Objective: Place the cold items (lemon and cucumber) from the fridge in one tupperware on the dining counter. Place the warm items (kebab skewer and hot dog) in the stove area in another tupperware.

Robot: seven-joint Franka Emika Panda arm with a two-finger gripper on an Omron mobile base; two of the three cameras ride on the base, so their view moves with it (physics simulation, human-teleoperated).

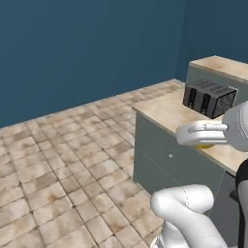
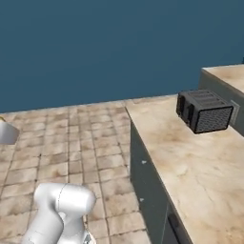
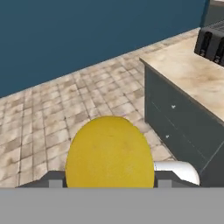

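Lemon [image 3: 109, 151]: yellow, rounded, sits between the two finger tips at the near edge of the hand view, just ahead of the palm. A sliver of yellow also shows under the hand in the left base view.
Gripper [image 3: 107, 181]: clenched on the lemon, one jaw on each flank at its widest part; carried in the air, above the tiled floor [image 3: 52, 109].
Handling, judged: light, firm-skinned, smooth and curved, so liable to roll or squirt out if squeezed off-centre. Best hold is across the middle, as now. Not fragile; a short drop would do no harm.
Ahead and to the right of the tool: pale stone-look counter [image 3: 192, 74] over grey cabinet fronts.
Further along that counter: black toaster [image 2: 204, 111], upright, well apart from the gripper.
Beyond: plain blue wall [image 2: 95, 47].
Tupperware: none to be seen on the stretch of counter in view.
Writing, brands, labels: none legible on lemon, toaster or cabinets.
Step, judged: lemon in transit to the dining counter.
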